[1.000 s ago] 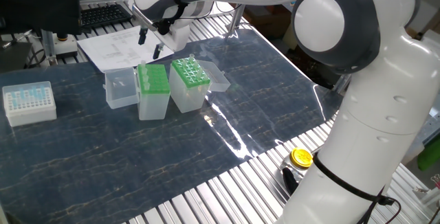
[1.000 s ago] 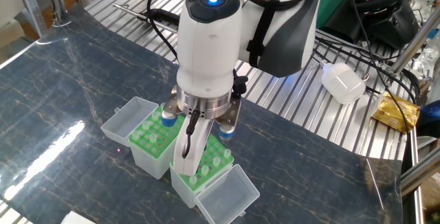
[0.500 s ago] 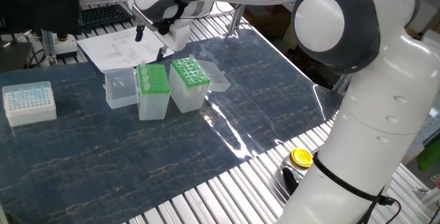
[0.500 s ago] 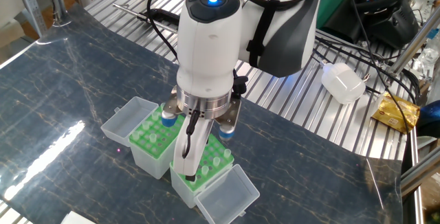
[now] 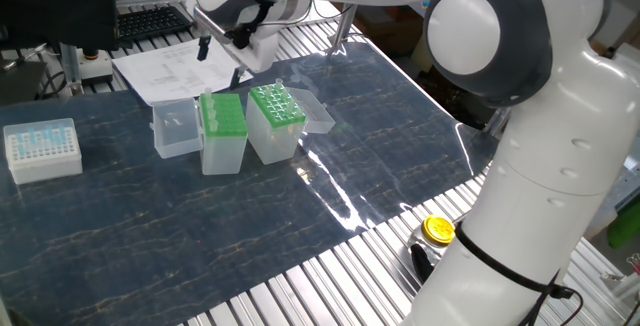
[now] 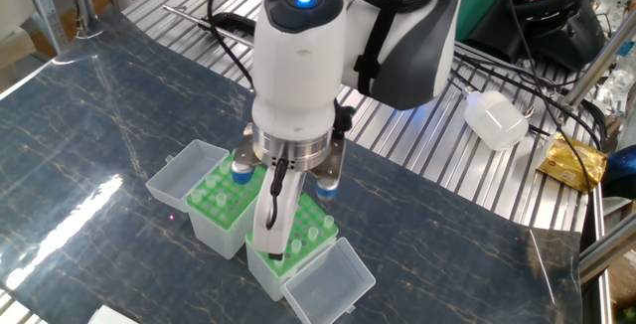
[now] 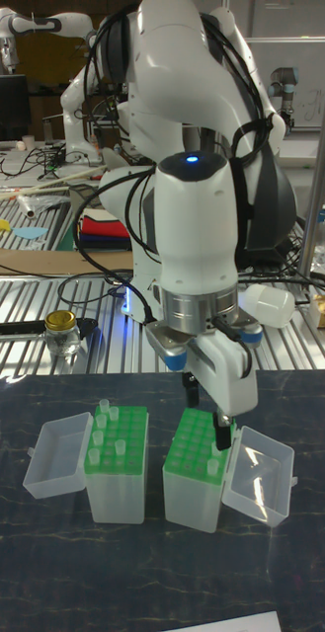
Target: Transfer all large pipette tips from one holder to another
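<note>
Two green-topped boxes stand side by side. The wider holder (image 5: 277, 106) (image 6: 308, 235) (image 7: 190, 444) has large pipette tips (image 6: 313, 230) standing in its grid. One tip (image 7: 216, 456) sticks up near its right edge. The narrower, taller holder (image 5: 222, 116) (image 6: 221, 200) (image 7: 122, 444) carries several tips (image 7: 101, 425) along one side. My gripper (image 5: 220, 60) (image 7: 206, 407) hangs just above the narrower holder. Its two dark-tipped fingers are apart, and I see nothing between them. My gripper's white body (image 6: 268, 215) reaches down over the grid.
Each box has a clear lid hinged open beside it (image 5: 175, 126) (image 5: 316, 116). A white box of pale-blue tips (image 5: 42, 149) sits at the mat's left end. Papers (image 5: 165, 71) lie behind the boxes. A yellow-lidded jar (image 5: 437, 229) and a white bottle (image 6: 497, 120) rest on the metal slats.
My gripper has opened above the narrower holder and stayed in place. The boxes and tips have not moved.
</note>
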`<state>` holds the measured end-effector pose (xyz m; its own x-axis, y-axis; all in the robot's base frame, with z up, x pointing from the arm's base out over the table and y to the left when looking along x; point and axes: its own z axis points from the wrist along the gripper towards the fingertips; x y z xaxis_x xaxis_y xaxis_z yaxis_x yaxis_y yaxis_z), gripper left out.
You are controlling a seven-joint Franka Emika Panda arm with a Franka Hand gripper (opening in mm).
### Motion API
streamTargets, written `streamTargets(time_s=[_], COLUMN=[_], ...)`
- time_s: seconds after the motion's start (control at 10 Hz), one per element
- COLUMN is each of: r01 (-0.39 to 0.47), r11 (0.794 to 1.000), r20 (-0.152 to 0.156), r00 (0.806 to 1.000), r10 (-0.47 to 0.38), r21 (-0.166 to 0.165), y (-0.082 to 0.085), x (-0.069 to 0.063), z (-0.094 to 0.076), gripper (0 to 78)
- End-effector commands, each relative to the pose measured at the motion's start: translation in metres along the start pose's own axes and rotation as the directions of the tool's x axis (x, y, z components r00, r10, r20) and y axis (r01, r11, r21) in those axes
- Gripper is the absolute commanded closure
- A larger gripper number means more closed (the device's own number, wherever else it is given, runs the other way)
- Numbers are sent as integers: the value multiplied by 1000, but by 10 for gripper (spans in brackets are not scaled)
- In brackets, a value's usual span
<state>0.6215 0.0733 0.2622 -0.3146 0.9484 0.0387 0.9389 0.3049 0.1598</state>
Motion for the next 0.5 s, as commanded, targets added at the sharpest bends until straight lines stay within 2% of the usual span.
streamTargets(time_s=[0.1,0.3,0.5], r01=[191,209,211], r11=[980,975,974], r20=[2,29,42], r00=[982,977,976], r10=[-191,-211,-214], r21=[53,70,78], y=[-4,-7,-11], x=[-16,-28,-41], z=[-7,-8,-6], gripper=[1,1,1])
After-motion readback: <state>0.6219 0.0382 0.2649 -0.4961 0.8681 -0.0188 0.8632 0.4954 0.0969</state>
